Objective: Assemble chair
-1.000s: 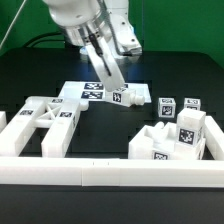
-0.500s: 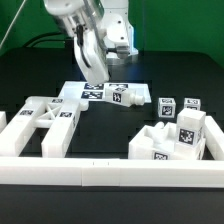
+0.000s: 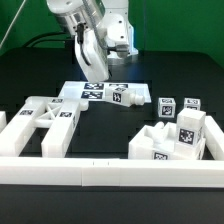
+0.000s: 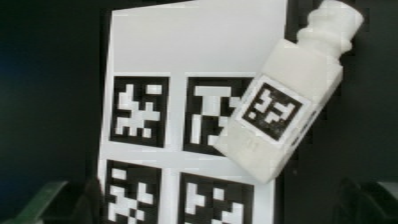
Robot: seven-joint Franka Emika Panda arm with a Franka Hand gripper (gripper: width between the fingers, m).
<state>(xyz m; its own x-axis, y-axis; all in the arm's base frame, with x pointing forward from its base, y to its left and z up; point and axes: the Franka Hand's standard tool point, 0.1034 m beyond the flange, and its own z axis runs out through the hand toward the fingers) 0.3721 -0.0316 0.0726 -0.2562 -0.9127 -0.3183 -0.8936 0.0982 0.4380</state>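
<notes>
You: gripper [image 3: 96, 76] hovers over marker board [image 3: 70, 90], fingers spread, gripping nothing. Tagged peg [image 3: 128, 97] [image 4: 281, 100] lies sideways on board's edge toward exterior view's right, apart from gripper. X-braced frame [image 3: 45, 120] near, left. Notched block [image 3: 180, 135] near, right. Two small cubes [image 3: 167, 105] just beyond block.

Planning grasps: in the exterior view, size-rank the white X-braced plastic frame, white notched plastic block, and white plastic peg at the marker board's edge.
X-braced frame
notched block, nearly as large; that ranking is unsure
peg, clearly smallest, though farther back
</notes>
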